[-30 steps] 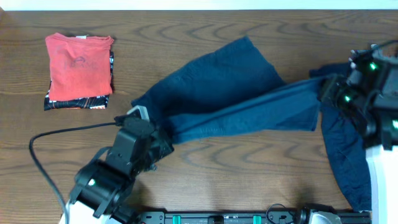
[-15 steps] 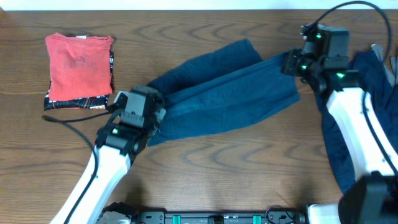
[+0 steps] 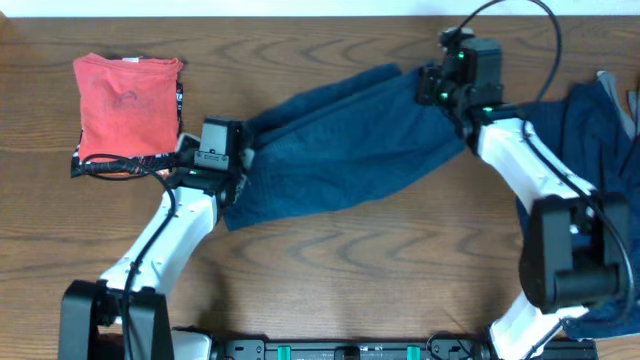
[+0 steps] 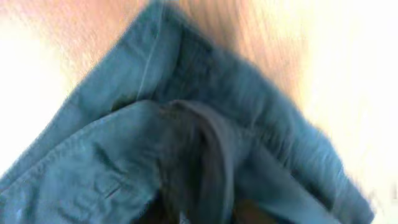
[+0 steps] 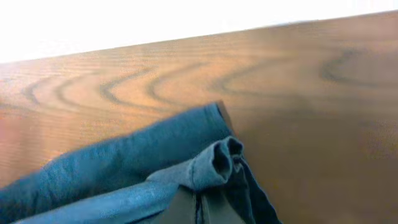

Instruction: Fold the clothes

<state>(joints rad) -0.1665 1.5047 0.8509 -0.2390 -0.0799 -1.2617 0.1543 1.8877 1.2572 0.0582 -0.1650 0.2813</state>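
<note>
Dark brown wooden tabletop with big swirly grain, pretty evenly lit. Pale white strip runs past the far edge, totally blown out bright in the right wrist view.

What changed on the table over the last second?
The left claw and right claw, both gripping the navy garment, carried it toward the far edge: left up beside the red folded stack, right from the right edge to top centre. The stack stayed put.

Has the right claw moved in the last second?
Yes. The right claw, shut on the dark navy-blue fabric garment, has travelled left, closer to the folded red shirt.
</note>
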